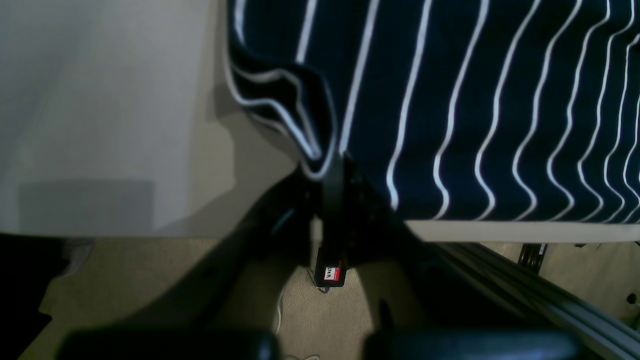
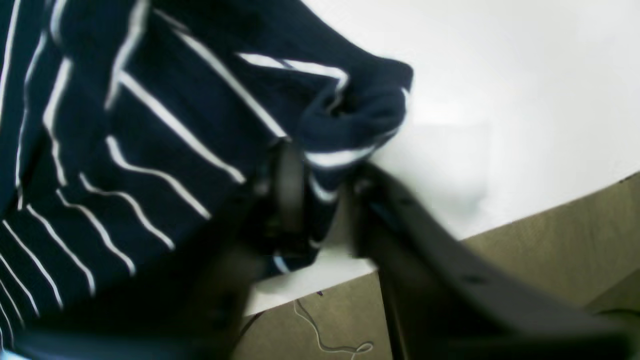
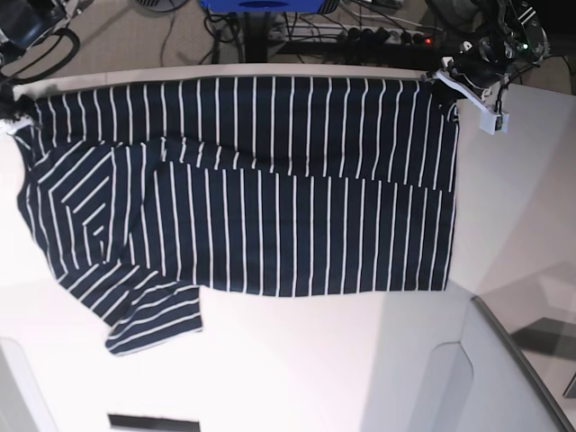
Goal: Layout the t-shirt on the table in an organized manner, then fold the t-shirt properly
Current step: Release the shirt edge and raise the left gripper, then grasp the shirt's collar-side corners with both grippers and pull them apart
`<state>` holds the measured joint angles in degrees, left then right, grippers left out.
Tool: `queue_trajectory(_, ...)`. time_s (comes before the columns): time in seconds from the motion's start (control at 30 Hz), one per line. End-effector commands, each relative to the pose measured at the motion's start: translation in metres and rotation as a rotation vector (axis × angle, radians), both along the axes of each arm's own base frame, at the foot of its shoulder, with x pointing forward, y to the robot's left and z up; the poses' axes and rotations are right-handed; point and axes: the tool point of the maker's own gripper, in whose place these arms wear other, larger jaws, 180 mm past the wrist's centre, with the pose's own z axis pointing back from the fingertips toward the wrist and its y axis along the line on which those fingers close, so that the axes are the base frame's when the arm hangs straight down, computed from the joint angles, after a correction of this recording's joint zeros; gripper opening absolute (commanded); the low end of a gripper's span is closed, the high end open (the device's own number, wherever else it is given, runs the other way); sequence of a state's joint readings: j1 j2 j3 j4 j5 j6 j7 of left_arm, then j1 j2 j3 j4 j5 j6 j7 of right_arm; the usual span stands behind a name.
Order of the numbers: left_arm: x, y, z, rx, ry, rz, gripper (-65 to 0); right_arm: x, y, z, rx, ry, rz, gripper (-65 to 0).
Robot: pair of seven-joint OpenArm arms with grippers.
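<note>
The navy, white-striped t-shirt lies spread sideways over the white table, one sleeve folded out at the lower left. My left gripper is at the far right corner of the shirt. In the left wrist view it is shut on the t-shirt at a rumpled corner by the table edge. My right gripper is at the far left corner. Seen from the right wrist, it stands open, blurred, with a bunched fold of the t-shirt lying between its fingers above the table.
Cables and a power strip lie on the floor beyond the far edge. The table's curved edge runs down the lower right. A small black box with a red label lies on the floor beyond the table edge. A dark slot sits near the front edge.
</note>
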<state>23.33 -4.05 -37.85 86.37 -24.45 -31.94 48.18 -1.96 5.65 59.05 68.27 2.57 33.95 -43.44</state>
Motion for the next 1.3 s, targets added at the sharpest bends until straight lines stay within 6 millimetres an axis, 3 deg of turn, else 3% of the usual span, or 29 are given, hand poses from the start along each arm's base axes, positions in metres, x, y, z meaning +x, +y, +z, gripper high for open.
queue_trajectory(0.0,0.002,0.007,0.006,0.016,-0.022,-0.003,-64.7,0.0,-0.007,0.005,-0.017,0.002,0.004,-38.1)
queue_trajectory(0.1,0.002,0.008,0.006,0.017,-0.019,-0.004,-38.7,0.0,-0.007,0.005,-0.017,0.002,0.004,-23.7)
queue_trajectory(0.17,-0.003,0.008,0.006,0.021,-0.013,-0.007,-23.2,0.002,-0.007,0.006,-0.018,-0.002,0.003,-19.7)
queue_trajectory(0.23,-0.003,0.01,0.007,0.023,-0.012,-0.005,-12.3,0.004,-0.007,0.006,-0.018,-0.006,0.003,-19.5)
queue_trajectory(0.3,-0.005,0.019,0.008,0.037,-0.009,0.007,-7.4,0.002,-0.01,0.008,-0.021,-0.011,-0.015,-19.2)
queue_trajectory(0.43,-0.013,0.061,0.017,0.089,-0.024,0.123,-7.4,-0.002,-0.03,0.017,-0.035,-0.046,-0.102,-19.1)
queue_trajectory(0.6,-0.002,0.123,0.052,0.202,-0.094,0.204,-7.4,0.005,-0.06,0.038,-0.096,-0.078,-0.122,-18.9)
queue_trajectory(0.67,0.003,0.138,0.066,0.245,-0.114,0.198,-7.4,0.015,-0.076,0.054,-0.138,-0.103,-0.118,-18.9)
queue_trajectory(0.77,0.026,0.144,0.084,0.274,-0.172,0.184,-7.4,0.039,-0.089,0.075,-0.168,-0.155,-0.112,-19.5)
queue_trajectory(0.83,0.041,0.142,0.096,0.286,-0.216,0.175,-7.4,0.057,-0.089,0.084,-0.188,-0.157,-0.081,-19.5)
queue_trajectory(0.93,0.054,0.138,0.106,0.29,-0.258,0.171,-8.1,0.061,-0.09,0.099,-0.231,-0.094,-0.082,-18.9)
queue_trajectory(1.07,0.059,0.123,0.098,0.249,-0.268,0.173,-8.1,0.057,-0.074,0.087,-0.194,-0.073,-0.146,-18.9)
queue_trajectory(1.13,0.066,0.096,0.087,0.206,-0.256,0.112,-8.2,0.057,-0.064,0.076,-0.177,-0.083,-0.136,-18.9)
queue_trajectory(1.2,0.068,0.057,0.071,0.156,-0.227,0.016,-9.5,0.06,-0.051,0.067,-0.163,-0.103,-0.12,-19.4)
queue_trajectory(1.27,0.073,0.012,0.065,0.106,-0.227,-0.088,-19.4,0.066,-0.039,0.064,-0.153,-0.126,-0.059,-19.7)
